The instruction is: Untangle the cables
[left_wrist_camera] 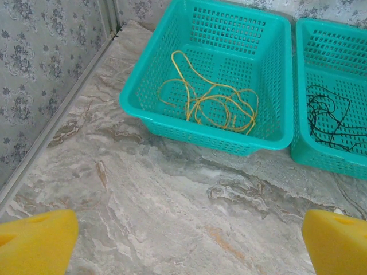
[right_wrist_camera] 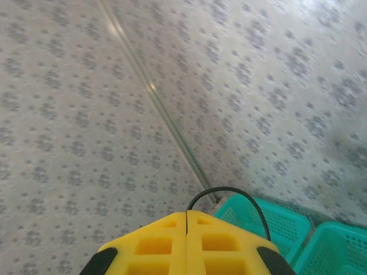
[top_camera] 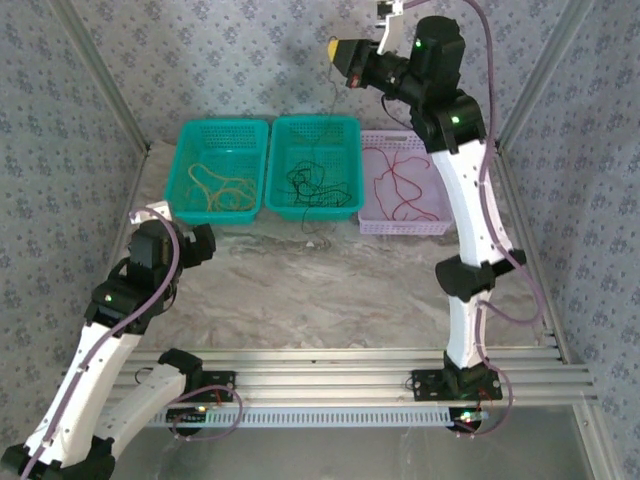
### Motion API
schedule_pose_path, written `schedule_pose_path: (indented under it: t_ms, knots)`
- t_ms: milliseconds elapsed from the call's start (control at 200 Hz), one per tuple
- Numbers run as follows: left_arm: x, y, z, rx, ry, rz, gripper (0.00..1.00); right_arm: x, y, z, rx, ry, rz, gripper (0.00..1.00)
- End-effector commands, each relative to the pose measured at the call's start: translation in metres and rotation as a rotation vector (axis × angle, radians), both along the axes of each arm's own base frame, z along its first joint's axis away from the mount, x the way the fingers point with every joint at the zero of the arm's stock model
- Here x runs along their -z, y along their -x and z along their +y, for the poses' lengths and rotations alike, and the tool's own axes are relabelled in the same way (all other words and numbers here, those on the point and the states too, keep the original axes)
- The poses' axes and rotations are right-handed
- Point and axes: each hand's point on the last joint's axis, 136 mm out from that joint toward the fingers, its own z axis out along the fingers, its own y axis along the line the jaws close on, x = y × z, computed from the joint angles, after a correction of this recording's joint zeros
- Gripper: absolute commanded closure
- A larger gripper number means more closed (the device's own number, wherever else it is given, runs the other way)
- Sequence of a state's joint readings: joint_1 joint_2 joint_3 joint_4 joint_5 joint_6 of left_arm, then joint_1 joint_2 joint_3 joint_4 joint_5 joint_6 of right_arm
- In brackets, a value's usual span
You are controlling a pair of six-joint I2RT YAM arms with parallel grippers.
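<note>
Top external: three baskets stand in a row at the far side of the table (top_camera: 330, 290). The left basket (top_camera: 225, 123) holds the yellow cable (top_camera: 220, 190), the middle basket (top_camera: 315, 120) holds most of the black cable (top_camera: 310, 183), and the lilac basket (top_camera: 408, 228) holds the red cable (top_camera: 400, 185). The right arm (top_camera: 470, 200) stands tall from its base, elbow straightened. Its wrist is bent leftward, high above the middle basket. The right gripper (top_camera: 335, 50) is closed on the black cable, and a thin strand hangs from it down toward that basket. The left arm (top_camera: 110, 340) is folded low at the left. The left gripper (top_camera: 197, 240) hovers over bare table just in front of the left basket.

Left wrist: the camera looks down and forward at the table. Its yellow fingers (left_wrist_camera: 34, 243) sit in the two bottom corners, spread wide with nothing between them. The yellow cable lies looped on the floor of the left basket ahead, and the black cable shows in the middle basket at the right edge.

Right wrist: the camera tilts up at the patterned wall (right_wrist_camera: 86, 114). The yellow fingers here are pressed together along a thin seam. A black loop of cable arcs out from between them and curves down to the right. Both teal baskets show at the lower right.
</note>
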State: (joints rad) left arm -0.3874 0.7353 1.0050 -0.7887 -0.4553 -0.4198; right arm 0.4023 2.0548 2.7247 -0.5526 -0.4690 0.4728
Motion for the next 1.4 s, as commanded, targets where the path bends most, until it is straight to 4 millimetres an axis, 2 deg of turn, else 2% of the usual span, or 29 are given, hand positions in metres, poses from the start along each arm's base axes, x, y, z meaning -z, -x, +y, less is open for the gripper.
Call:
schedule_pose_path:
  t_ms: [0,105,205,310,345,420,465,550,605,660,804,924,1029,1129,1269,1399]
  knots:
    - [0.001,-0.002,0.000,0.006,0.001,0.002,0.00,0.082,-0.056,0.020,-0.075,0.003,0.191,1.00]
    - [0.001,-0.003,0.000,0.007,0.006,0.005,0.00,0.148,-0.107,0.008,-0.017,0.008,0.317,1.00]
    - [0.003,-0.003,0.000,0.006,0.006,0.012,0.00,0.206,-0.137,0.001,0.040,0.065,0.390,1.00]
    - [0.004,-0.004,-0.001,0.006,0.005,0.016,0.00,0.264,-0.148,0.005,0.043,0.127,0.481,1.00]
    - [0.004,-0.004,0.000,0.005,0.007,0.016,0.00,0.290,-0.147,0.005,0.047,0.159,0.547,1.00]
    - [0.004,-0.005,-0.001,0.006,0.007,0.019,0.00,0.330,-0.145,0.010,0.046,0.219,0.617,1.00]
    - [0.005,-0.005,-0.001,0.006,0.009,0.021,0.00,0.344,-0.140,0.014,0.039,0.264,0.629,0.90]
    - [0.006,-0.005,-0.001,0.007,0.010,0.023,0.00,0.344,-0.126,0.024,0.023,0.347,0.597,0.65]
    - [0.006,-0.005,-0.001,0.008,0.009,0.026,0.00,0.333,-0.116,0.030,0.005,0.382,0.561,0.56]
    - [0.007,-0.005,-0.001,0.009,0.009,0.029,0.00,0.313,-0.107,0.031,-0.001,0.390,0.524,0.48]
    - [0.006,-0.004,-0.001,0.009,0.011,0.027,0.00,0.250,-0.078,0.021,0.013,0.387,0.405,0.40]
    - [0.006,-0.004,-0.001,0.008,0.012,0.025,0.00,0.220,-0.043,0.008,0.059,0.391,0.279,0.38]
    - [0.006,-0.004,-0.001,0.011,0.013,0.025,0.00,0.238,-0.006,0.001,0.071,0.430,0.239,0.36]
    - [0.006,-0.005,-0.003,0.016,0.016,0.026,0.00,0.281,0.021,0.002,0.044,0.463,0.276,0.36]
    - [0.007,-0.005,-0.004,0.022,0.020,0.030,0.00,0.356,0.045,0.008,0.003,0.512,0.370,0.36]
    - [0.008,-0.005,-0.005,0.028,0.022,0.033,0.00,0.399,0.056,0.021,-0.035,0.572,0.386,0.35]
